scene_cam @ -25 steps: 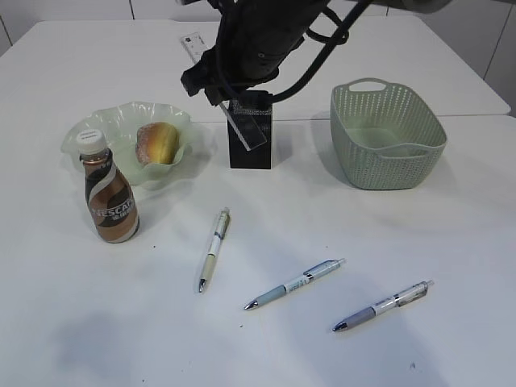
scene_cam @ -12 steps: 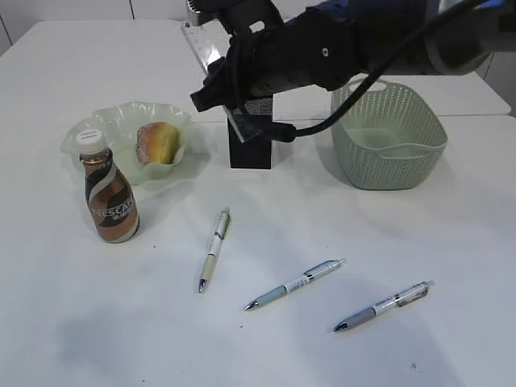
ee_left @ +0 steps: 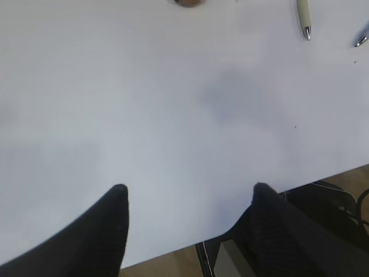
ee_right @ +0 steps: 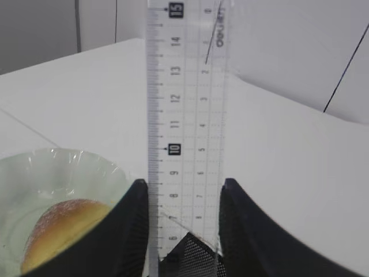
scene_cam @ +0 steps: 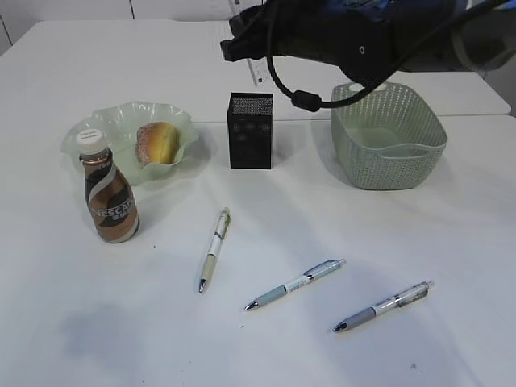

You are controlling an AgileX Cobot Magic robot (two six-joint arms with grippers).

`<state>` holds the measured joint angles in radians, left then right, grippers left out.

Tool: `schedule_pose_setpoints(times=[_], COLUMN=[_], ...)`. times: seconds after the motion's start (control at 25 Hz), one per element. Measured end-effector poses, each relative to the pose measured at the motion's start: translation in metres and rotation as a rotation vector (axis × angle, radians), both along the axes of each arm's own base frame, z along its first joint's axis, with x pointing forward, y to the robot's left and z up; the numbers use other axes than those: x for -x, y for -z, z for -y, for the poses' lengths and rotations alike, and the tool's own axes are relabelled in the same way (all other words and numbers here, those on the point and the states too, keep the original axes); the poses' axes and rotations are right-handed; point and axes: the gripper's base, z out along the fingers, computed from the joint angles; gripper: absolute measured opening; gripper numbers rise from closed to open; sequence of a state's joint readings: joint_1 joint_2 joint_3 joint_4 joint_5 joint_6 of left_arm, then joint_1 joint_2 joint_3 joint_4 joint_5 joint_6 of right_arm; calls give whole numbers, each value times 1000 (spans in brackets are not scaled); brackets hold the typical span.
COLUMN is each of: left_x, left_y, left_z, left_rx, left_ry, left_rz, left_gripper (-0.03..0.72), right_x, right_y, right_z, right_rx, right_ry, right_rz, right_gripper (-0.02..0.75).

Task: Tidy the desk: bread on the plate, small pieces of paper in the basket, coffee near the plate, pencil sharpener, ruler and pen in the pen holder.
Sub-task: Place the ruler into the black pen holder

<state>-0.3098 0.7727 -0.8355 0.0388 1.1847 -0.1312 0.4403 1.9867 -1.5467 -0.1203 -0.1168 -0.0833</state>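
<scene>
My right gripper (ee_right: 183,186) is shut on the clear ruler (ee_right: 184,109), which runs lengthwise out past the fingertips. A corner of the black mesh pen holder (ee_right: 195,258) shows just beneath it. In the exterior view the dark right arm hangs above and behind the pen holder (scene_cam: 250,131), with a short strip of the ruler (scene_cam: 256,76) showing under it. The bread (scene_cam: 157,142) lies in the wavy green plate (scene_cam: 113,121), and the coffee (scene_cam: 110,193) stands just in front. Three pens (scene_cam: 214,250) (scene_cam: 295,284) (scene_cam: 384,305) lie on the desk (scene_cam: 339,226). My left gripper (ee_left: 190,193) is open over bare desk.
The green basket (scene_cam: 387,137) stands right of the pen holder. The left wrist view shows the desk's front edge (ee_left: 242,210) close under the fingers, with a dark frame below. Two pen tips (ee_left: 304,17) (ee_left: 362,38) lie far from the left gripper.
The right arm has swung up and to the right with the ruler, uncovering the pen holder's front. The ruler no longer slants across the holder. Nothing on the desk has moved.
</scene>
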Motion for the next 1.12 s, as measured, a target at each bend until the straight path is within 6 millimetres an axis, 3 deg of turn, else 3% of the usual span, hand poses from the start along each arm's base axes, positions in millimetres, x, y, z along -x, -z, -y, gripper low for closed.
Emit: schedule_pose_setpoints(times=[0.4, 0.72, 0.92, 1.12], left_x=[-4, -6, -7, -8], left_y=[-3, -4, -5, -6], left_z=[2, 3, 3, 3], left_rx=[21, 34, 38, 40], left_ry=[3, 4, 5, 5], left_rz=[48, 84, 97, 104], left_gripper=[466, 466, 466, 466], right_x=[-24, -34, -43, -55], right_y=[37, 48, 68, 66], right_z=[2, 8, 5, 4], right_rx=[-69, -121, -114, -126], right_ry=[2, 12, 14, 19], right_rz=[118, 204, 186, 216], right_gripper=[299, 299, 299, 299])
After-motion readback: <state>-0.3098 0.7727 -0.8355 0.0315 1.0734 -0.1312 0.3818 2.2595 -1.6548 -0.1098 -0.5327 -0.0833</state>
